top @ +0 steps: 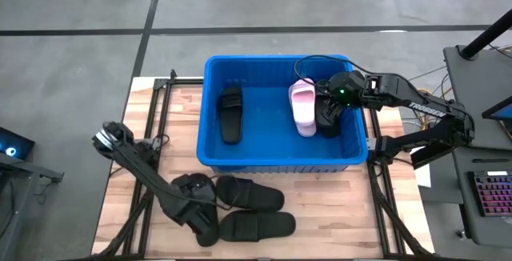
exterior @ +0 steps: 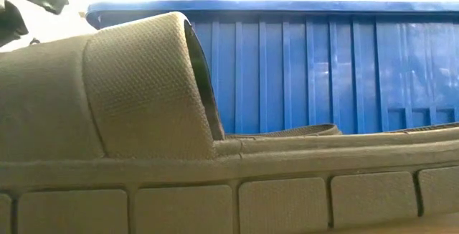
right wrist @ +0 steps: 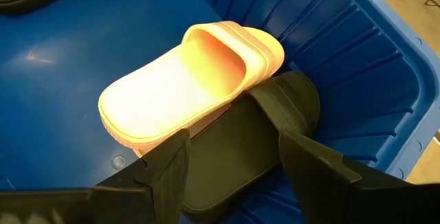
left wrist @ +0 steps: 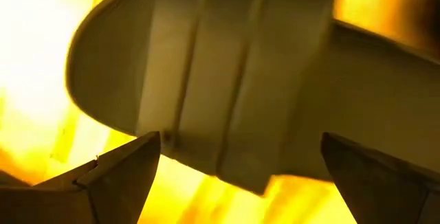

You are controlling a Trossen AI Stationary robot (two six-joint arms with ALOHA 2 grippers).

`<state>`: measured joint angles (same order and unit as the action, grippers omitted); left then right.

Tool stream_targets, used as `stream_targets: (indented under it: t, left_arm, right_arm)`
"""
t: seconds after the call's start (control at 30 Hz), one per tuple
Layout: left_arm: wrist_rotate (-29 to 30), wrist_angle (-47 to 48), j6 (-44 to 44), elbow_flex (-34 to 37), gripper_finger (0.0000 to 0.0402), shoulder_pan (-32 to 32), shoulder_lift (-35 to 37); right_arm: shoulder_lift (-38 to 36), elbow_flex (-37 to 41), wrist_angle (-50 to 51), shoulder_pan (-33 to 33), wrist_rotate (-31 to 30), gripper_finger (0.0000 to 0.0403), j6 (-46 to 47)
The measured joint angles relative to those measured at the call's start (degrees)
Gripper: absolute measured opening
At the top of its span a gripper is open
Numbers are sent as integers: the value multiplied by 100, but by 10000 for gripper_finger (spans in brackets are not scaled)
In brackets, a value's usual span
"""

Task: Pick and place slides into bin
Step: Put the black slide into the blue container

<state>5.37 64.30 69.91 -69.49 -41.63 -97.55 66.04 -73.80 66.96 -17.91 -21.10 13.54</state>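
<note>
Hovering inside the bin [top: 210,109], right hand [right wrist: 230,157] half open over a black slide [right wrist: 254,138] beside the pink slide [right wrist: 185,86], likely just dropped. Left hand [left wrist: 237,176] wide, straddling 1 of 3 black slides [top: 252,213] outside the bin on the worktop [top: 336,205].

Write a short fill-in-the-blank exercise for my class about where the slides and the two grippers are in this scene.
1. The number of slides lying inside the blue bin is ____.
2. The pink slide lies beside a ____ slide at the bin's right end.
3. The three black slides on the table lie near the ____ gripper.
4. The right gripper hangs over the ____.

Missing words: three; black; left; bin
</note>
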Motion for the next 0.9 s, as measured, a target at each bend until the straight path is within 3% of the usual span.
stream_targets:
  t: [0.3,0.43,0.63,0.83,0.9]
  left_arm:
    - [117,323,18,-17,382,-2,-602]
    - [162,316,-28,-24,347,-2,-601]
    - [211,524,-18,4,217,4,-474]
    - [52,627,-808,22,41,9,-447]
    - [-11,621,-1156,-2,14,9,-401]
  right_arm:
    - [0,0,2,2,2,215,188]
    - [0,0,3,2,2,215,188]
    - [0,0,2,2,2,215,188]
    - [0,0,4,3,2,215,190]
    - [0,0,3,4,2,215,190]
